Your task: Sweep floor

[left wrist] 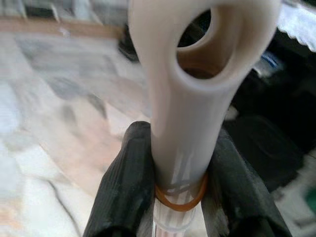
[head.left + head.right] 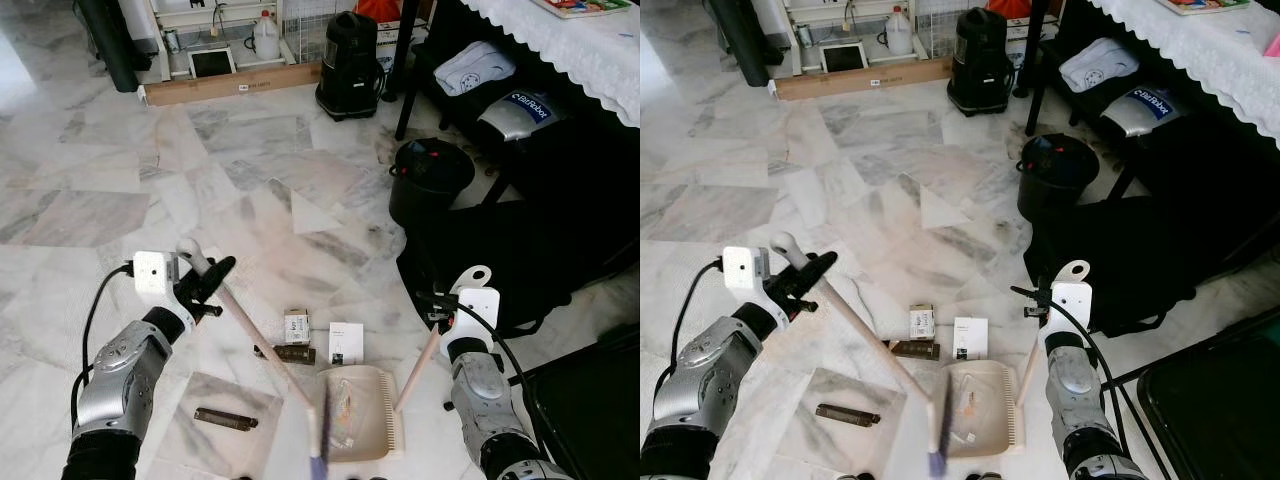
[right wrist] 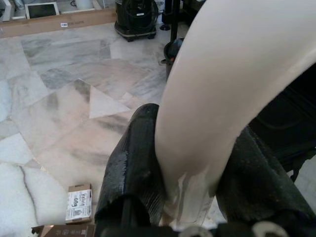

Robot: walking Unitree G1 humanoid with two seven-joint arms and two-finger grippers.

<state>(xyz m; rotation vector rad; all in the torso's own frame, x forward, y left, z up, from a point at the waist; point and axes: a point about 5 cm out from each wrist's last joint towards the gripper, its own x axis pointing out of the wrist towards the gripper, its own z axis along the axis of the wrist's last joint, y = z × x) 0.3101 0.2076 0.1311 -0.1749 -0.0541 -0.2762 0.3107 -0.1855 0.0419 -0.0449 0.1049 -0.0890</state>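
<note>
- A grey and white bag (image 2: pixel 515 113) on the lower shelf beneath the cloth-covered surface bears white lettering on a dark blue patch; it seems to read "CBiRobot", though the first letters are unclear.
- A small cardboard box (image 2: pixel 297 325) on the marble floor has a white label with print too small to read.
- A white card (image 2: pixel 346 343) beside it shows a dark mark, also unreadable.

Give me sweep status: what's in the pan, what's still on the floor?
Done: some scraps already lie in the dustpan. In hand: left gripper grips the broom handle, its head by the pan's edge; right gripper holds the dustpan handle. Left: small box, white card, brown piece and dark strip lie on the marble.
</note>
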